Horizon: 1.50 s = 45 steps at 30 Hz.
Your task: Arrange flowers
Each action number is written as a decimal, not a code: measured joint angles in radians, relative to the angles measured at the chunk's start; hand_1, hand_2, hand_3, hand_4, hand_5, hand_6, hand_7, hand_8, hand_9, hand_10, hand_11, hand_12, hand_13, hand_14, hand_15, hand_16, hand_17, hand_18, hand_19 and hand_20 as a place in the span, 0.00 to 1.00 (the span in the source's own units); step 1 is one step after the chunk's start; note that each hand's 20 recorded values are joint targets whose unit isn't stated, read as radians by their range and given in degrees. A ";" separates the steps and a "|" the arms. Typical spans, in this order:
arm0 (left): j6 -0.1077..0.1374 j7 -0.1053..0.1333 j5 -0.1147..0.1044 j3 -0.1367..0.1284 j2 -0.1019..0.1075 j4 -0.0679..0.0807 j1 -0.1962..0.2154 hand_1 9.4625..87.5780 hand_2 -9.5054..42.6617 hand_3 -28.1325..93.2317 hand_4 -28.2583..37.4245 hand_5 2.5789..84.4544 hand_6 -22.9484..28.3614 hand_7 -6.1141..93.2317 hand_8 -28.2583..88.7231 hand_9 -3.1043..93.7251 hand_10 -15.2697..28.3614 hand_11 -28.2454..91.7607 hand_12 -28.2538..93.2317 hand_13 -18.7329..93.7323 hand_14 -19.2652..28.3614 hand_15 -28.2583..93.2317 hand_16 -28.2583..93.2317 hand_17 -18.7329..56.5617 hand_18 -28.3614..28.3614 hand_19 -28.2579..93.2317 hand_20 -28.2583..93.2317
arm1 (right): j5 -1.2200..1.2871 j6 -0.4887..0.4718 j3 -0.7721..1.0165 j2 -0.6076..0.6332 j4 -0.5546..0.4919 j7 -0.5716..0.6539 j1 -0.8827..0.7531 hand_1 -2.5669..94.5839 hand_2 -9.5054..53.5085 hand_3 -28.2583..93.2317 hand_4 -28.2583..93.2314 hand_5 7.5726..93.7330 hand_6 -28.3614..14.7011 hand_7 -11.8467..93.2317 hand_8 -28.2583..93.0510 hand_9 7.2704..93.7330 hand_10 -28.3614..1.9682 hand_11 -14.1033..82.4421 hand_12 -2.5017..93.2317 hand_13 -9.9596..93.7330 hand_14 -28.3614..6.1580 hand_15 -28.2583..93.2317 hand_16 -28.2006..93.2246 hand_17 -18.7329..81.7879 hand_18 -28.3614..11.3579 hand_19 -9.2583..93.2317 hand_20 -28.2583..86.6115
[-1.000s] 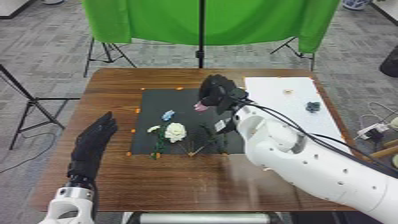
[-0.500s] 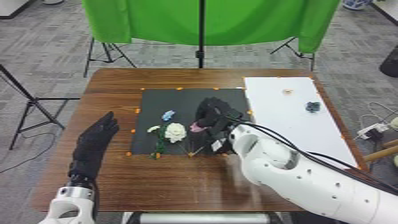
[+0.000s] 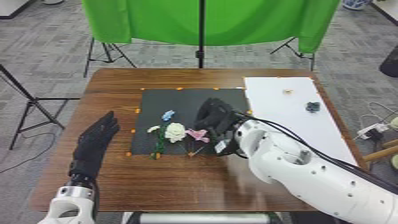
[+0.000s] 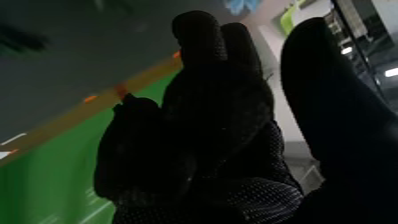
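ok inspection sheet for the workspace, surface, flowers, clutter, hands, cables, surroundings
surface: brown wooden table, with black mat and white rectangular sheet
job's things: on the mat, large white flower, small white flower, light blue flower, pink flower; on the sheet, small pale orange flower, dark blue-green flower
clutter: small orange tabs around the mat
grippers: black-gloved left hand open at the table's left; black-gloved right hand shut over the mat
cables: black ones along the right arm; white ones on the floor
surroundings: green cloth, grey carpet, black stand
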 measured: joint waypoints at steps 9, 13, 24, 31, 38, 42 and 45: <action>0.001 0.001 0.001 -0.002 -0.004 -0.001 0.004 0.23 0.07 0.77 0.13 0.42 0.53 0.11 0.20 0.39 0.60 0.28 0.34 0.40 0.72 0.28 0.28 0.23 0.72 0.24 0.37 | -0.106 0.024 0.223 0.041 -0.100 0.053 -0.077 0.41 0.00 0.74 0.11 0.63 0.61 0.21 0.17 0.70 0.40 0.26 0.21 0.93 0.65 0.67 0.51 0.78 0.40 1.00 0.66; 0.002 0.001 0.001 -0.005 -0.004 -0.003 0.009 0.23 0.07 0.77 0.13 0.42 0.53 0.11 0.20 0.39 0.60 0.28 0.34 0.40 0.72 0.28 0.28 0.23 0.72 0.24 0.37 | -0.306 0.013 0.340 0.085 -0.088 0.197 -0.095 0.35 0.00 0.72 0.13 0.48 0.56 0.15 0.19 0.53 0.30 0.21 0.20 0.89 0.58 0.67 0.50 0.75 0.36 0.99 0.64; 0.002 0.000 0.002 -0.010 -0.003 -0.005 0.014 0.23 0.08 0.77 0.13 0.42 0.53 0.11 0.20 0.39 0.60 0.28 0.34 0.40 0.72 0.28 0.28 0.23 0.72 0.24 0.37 | -0.189 -0.216 0.400 0.187 0.233 0.342 -0.022 0.30 0.00 0.72 0.14 0.44 0.59 0.15 0.20 0.51 0.24 0.22 0.20 0.88 0.54 0.70 0.48 0.76 0.37 0.99 0.61; 0.002 0.000 0.003 -0.012 -0.003 -0.006 0.014 0.23 0.08 0.77 0.13 0.42 0.53 0.11 0.20 0.39 0.60 0.28 0.34 0.40 0.72 0.28 0.28 0.23 0.72 0.24 0.37 | -0.242 -0.124 0.353 0.169 0.370 0.368 -0.046 0.35 0.00 0.74 0.13 0.49 0.62 0.18 0.19 0.60 0.31 0.23 0.21 0.90 0.59 0.71 0.47 0.78 0.40 1.00 0.61; 0.002 0.000 0.003 -0.013 -0.002 -0.009 0.015 0.23 0.08 0.77 0.13 0.42 0.53 0.11 0.20 0.39 0.60 0.28 0.34 0.40 0.72 0.28 0.28 0.23 0.72 0.24 0.37 | -0.251 -0.103 0.345 0.164 0.382 0.377 -0.095 0.47 0.00 0.74 0.11 0.57 0.65 0.22 0.17 0.70 0.38 0.27 0.21 0.94 0.67 0.70 0.48 0.82 0.45 1.00 0.63; 0.002 0.000 0.003 -0.013 -0.002 -0.009 0.015 0.23 0.08 0.77 0.13 0.42 0.53 0.11 0.20 0.39 0.60 0.28 0.34 0.40 0.72 0.28 0.28 0.23 0.72 0.24 0.37 | -0.262 -0.105 0.332 0.161 0.388 0.379 -0.098 0.60 0.00 0.70 0.10 0.71 0.65 0.25 0.24 0.85 0.52 0.27 0.28 0.98 0.73 0.69 0.49 0.85 0.48 1.00 0.65; 0.002 0.001 0.003 -0.013 -0.002 -0.009 0.016 0.23 0.08 0.77 0.13 0.43 0.53 0.11 0.20 0.39 0.60 0.28 0.34 0.40 0.72 0.28 0.28 0.23 0.72 0.24 0.37 | -0.276 -0.037 0.317 0.160 0.398 0.368 -0.096 0.67 0.00 0.66 0.11 0.81 0.64 0.27 0.31 0.96 0.61 0.23 0.37 1.00 0.76 0.69 0.50 0.88 0.50 1.00 0.66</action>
